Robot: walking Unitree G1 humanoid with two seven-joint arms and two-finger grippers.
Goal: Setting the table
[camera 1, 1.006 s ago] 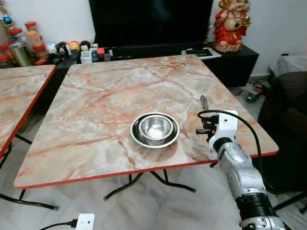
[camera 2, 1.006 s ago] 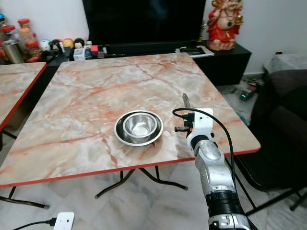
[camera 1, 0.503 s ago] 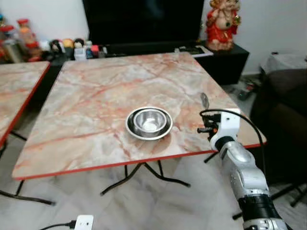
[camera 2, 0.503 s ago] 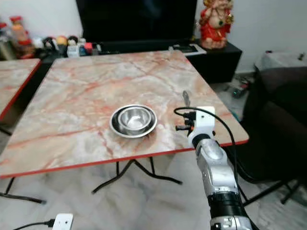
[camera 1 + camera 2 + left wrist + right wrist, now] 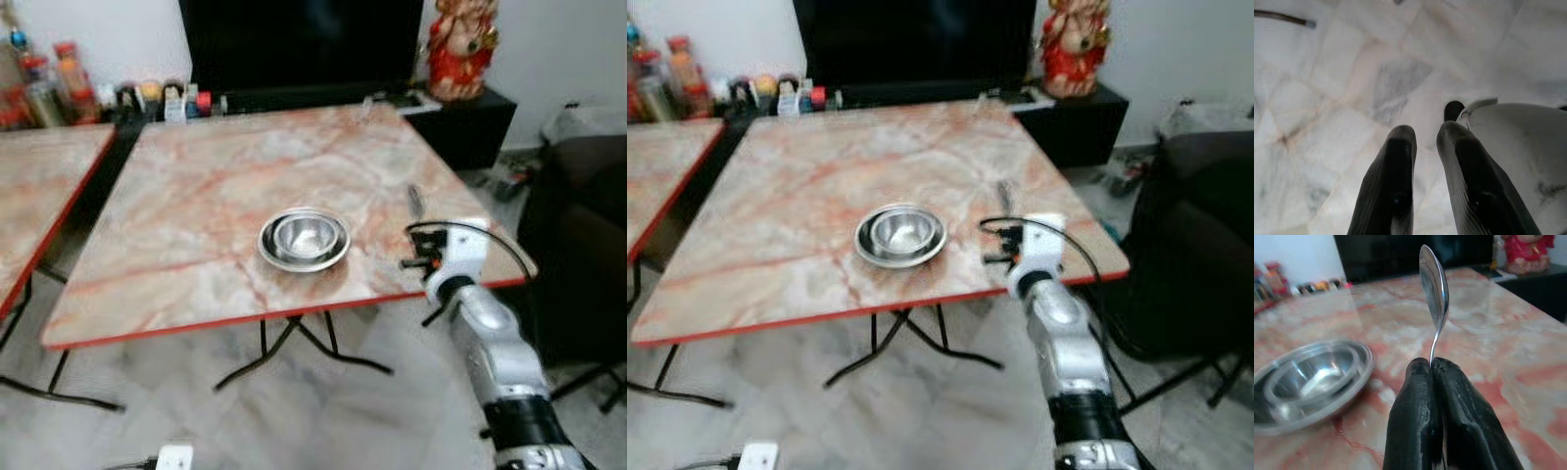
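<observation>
Pale marble floor tiles [image 5: 323, 411] spread beneath two folding tables with pink-veined marble tops and red edges. At the far left, a second marble-topped table [image 5: 39, 186] pokes in, and behind it a clutter of jars and small bottles [image 5: 59, 83] lines the low black cabinet [image 5: 460, 122]. The left gripper [image 5: 1425, 147] hangs over the floor tiles, its two black fingers slightly parted and holding nothing. The main square marble-topped table [image 5: 196, 196] stands in the middle, in front of a large dark television screen [image 5: 304, 39]. On it, toward the near edge, sits a shallow round steel plate [image 5: 304, 257] with a smaller steel bowl [image 5: 308, 238] nested inside. To the right of these, the right gripper [image 5: 1431, 367] is over the table's near right corner, its fingers pinched tight on the handle of a shiny steel spoon [image 5: 1434, 289], which stands upright with its bowl uppermost. Farther right, a red and gold figurine [image 5: 460, 49] stands on the cabinet, and a dark sofa [image 5: 588, 245] fills the edge.
</observation>
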